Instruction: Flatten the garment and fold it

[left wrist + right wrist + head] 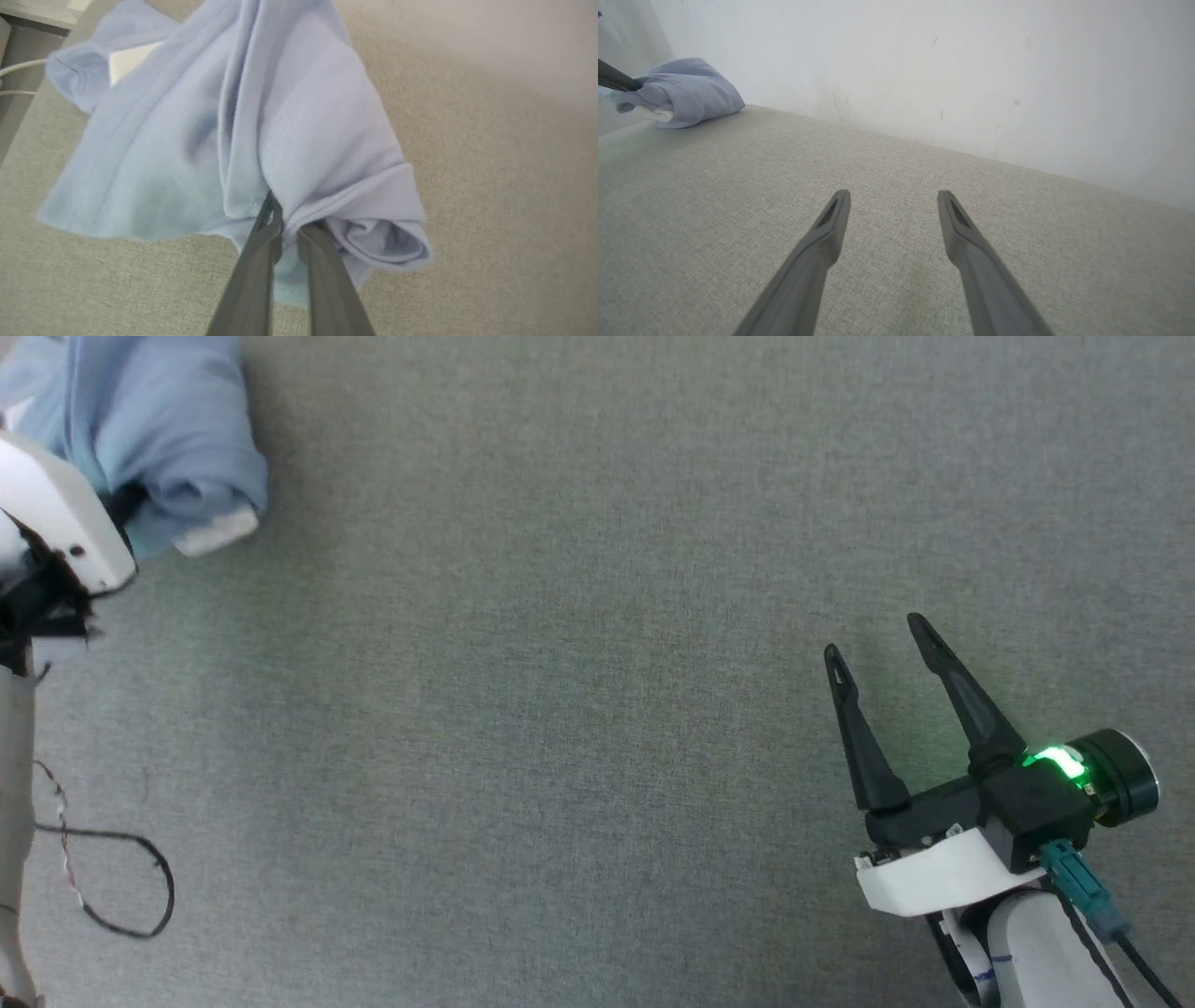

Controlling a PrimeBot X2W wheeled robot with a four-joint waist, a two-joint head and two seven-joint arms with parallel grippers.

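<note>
Where the grey woven table covering [597,709] runs to its far left, item one: a light blue soft-knit garment [159,429], bunched in a rumpled heap, with one white edge [217,530] poking out at the bottom.

Item two: left gripper [285,224], two long dark fingers. They are drawn narrow, pinching a gathered fold of the garment [299,140] just beside a rolled cuff [387,238]. Its white wrist housing [56,513] overlaps the near side of the heap and hides that part from above.

Item three: right gripper [873,637], same pattern. Its fingers are spread wide with nothing between them, poised above the covering at the near right. It is well apart from the garment [686,93], with a stretch of grey cloth between the two.

Sundries:
- Green lamp [1055,763], lit, on the right wrist.
- Teal plug [1083,887] with a black lead, below the lamp.
- Thin black cable [131,887], looped on the covering at the near left, beside the pale left forearm [14,803].
- White cord [18,67], past the table edge beyond the heap.
- Off-white wall [924,70], lightly scuffed, rising directly behind the table.
</note>
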